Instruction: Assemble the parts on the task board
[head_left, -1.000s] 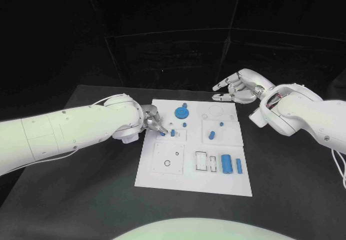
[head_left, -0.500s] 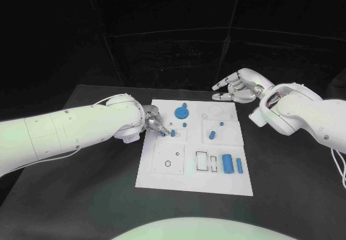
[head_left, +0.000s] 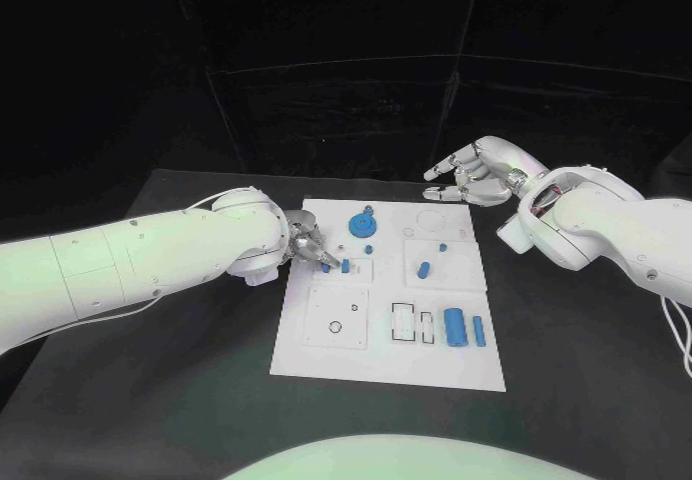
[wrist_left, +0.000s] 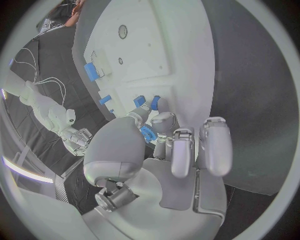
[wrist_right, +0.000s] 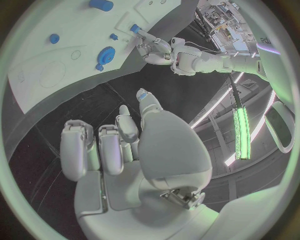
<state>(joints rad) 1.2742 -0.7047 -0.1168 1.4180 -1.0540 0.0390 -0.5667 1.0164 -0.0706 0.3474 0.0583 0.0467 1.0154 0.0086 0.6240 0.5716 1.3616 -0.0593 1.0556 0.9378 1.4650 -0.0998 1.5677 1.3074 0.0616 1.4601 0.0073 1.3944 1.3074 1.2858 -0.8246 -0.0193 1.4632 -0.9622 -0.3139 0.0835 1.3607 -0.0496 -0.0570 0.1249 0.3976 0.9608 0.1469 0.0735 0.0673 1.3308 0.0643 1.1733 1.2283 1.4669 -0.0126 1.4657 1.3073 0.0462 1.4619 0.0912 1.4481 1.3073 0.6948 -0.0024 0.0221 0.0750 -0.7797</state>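
Here the left hand (head_left: 306, 245) pinches a small blue plastic peg (wrist_left: 147, 133) over the flat white task board (head_left: 346, 355) near its left edge, which could slip and topple, while the right hand (head_left: 476, 172) hangs empty, fingers loosely curled.

task board (head_left: 346, 345): white, flat in front of me
parts (head_left: 454, 326): small, blue, lying on the board
gear (head_left: 362, 223): round, blue, far end

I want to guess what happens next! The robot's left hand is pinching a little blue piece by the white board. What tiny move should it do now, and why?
Probably ease the small blue part down into the task board. The left hand pinches it right over the board's left side, beside another upright blue piece, so little is left but lowering. The right hand hangs off the board's far edge, holding nothing.
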